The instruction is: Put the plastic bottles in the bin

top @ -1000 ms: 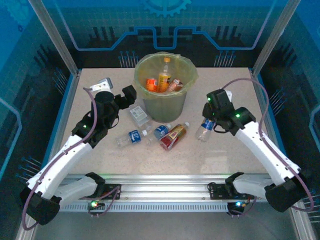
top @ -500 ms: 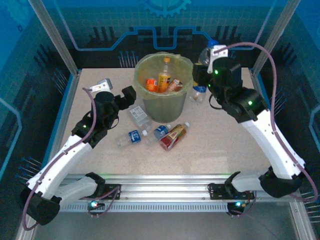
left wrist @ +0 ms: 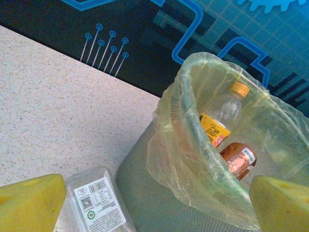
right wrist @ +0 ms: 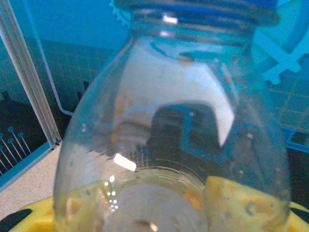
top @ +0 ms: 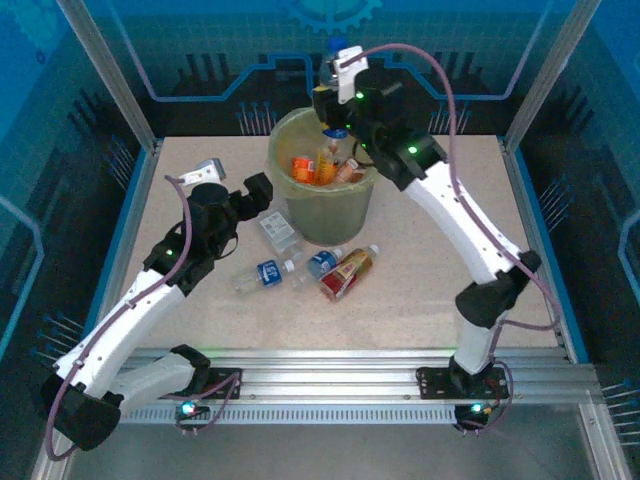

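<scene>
Two arms work at this table (top: 440, 290). On the left, the left arm (top: 140, 300) sits high beside the bin. The left jaws are spread wide with nothing between them.

Well below them a flat clear bottle (top: 280, 232) lies on the table, right by the bin's side. We cannot tell if it touches. A bit nearer to us, three more bottles lie on their sides in a little bunch. They are a blue-label bottle (top: 266, 273), a second blue bottle (top: 322, 262) and a red bottle (top: 346, 272).

In the middle stands the bin (top: 330, 215). It is green with a yellow bag in it, and we see orange bottles (top: 328, 160) inside.

To the right, the right arm (top: 460, 220) bends up and over the bin. The right jaws pinch a clear bottle (right wrist: 169, 121) with a blue cap, high above the bin's far rim. We think this bottle is about upright. Its long side runs up and down, with the cap to the top and the bottom toward the bag.

So the step in hand is the drop. Next, we think, the right jaws must hang right over the hole and then spread. That way the bottle falls into the bag and does not hit the rim.
</scene>
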Tool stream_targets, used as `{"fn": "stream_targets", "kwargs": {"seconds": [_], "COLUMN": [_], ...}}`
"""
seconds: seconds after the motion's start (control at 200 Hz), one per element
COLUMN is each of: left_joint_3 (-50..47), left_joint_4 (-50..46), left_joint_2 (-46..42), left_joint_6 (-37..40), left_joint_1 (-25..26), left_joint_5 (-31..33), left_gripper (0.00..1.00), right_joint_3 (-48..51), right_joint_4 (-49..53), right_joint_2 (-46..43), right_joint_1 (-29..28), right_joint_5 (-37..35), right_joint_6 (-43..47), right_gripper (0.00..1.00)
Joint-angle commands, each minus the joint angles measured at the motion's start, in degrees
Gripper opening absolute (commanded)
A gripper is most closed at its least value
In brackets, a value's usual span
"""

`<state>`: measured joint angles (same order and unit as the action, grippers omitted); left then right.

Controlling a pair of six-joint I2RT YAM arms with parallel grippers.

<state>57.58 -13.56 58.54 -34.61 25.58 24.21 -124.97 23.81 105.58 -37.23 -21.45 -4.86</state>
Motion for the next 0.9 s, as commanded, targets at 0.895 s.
{"fn": "stream_targets", "kwargs": {"seconds": [0.895], "left_joint_3": [-1.5], "left_joint_4": [-1.0], "left_joint_2": [0.1], "left_joint_6": [-1.4], "left_joint_1": [-0.9], "left_joint_5": [-0.1], "left_gripper": [0.99], "right_joint_3": [23.4], "right_joint_4": [-19.8], "right_joint_2": [3.0], "right_joint_1": [-0.4], "right_joint_5": [5.6], "right_joint_6": [-13.9], "right_gripper": [0.49]}}
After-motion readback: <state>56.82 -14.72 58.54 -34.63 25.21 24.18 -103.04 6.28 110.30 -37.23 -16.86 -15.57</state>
